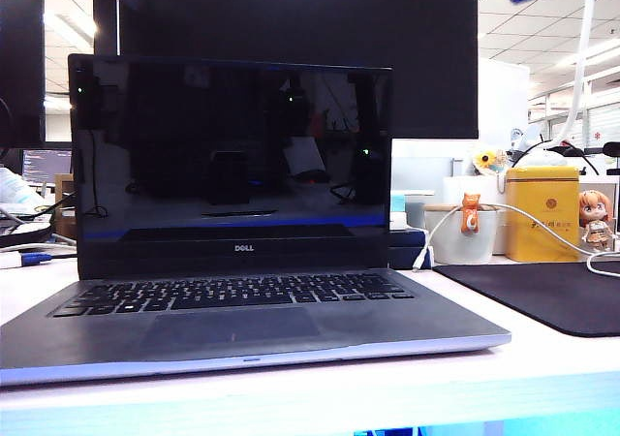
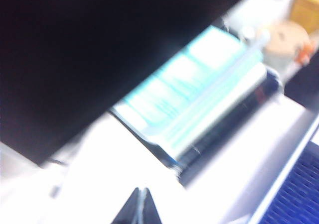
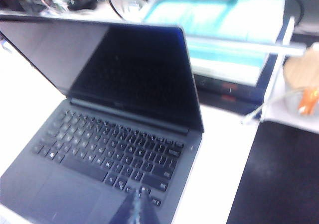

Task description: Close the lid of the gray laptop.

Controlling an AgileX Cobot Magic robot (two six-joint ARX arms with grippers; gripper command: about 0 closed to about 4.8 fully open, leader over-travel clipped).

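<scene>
The gray laptop (image 1: 242, 329) sits open on the white table (image 1: 542, 368), near the front edge and a bit to the left of the middle. Its lid (image 1: 232, 155) stands almost straight up, and the shiny black screen is dark, with the word DELL on the strip under it. Right behind the laptop is a big black monitor (image 1: 387, 48). To the right lies a black mat (image 1: 552, 295), and past it, far back on the right, are a yellow box (image 1: 542, 213), a white cup (image 1: 470, 237) with a little orange figure on it, and a small doll (image 1: 596, 218) with orange hair. A white cable (image 1: 542, 225) runs across in front of them. A blue-green book (image 3: 234, 40) lies on a dark box behind the laptop's right side. The right gripper (image 3: 137, 206) is up in the air off the laptop's front right corner — its two dark fingers are pressed together with nothing between them. The left gripper (image 2: 140, 209) is up over the bare table behind the laptop, near the book — that picture is very blurry, but its fingers look pressed together too, holding nothing. Neither gripper touches the lid.
</scene>
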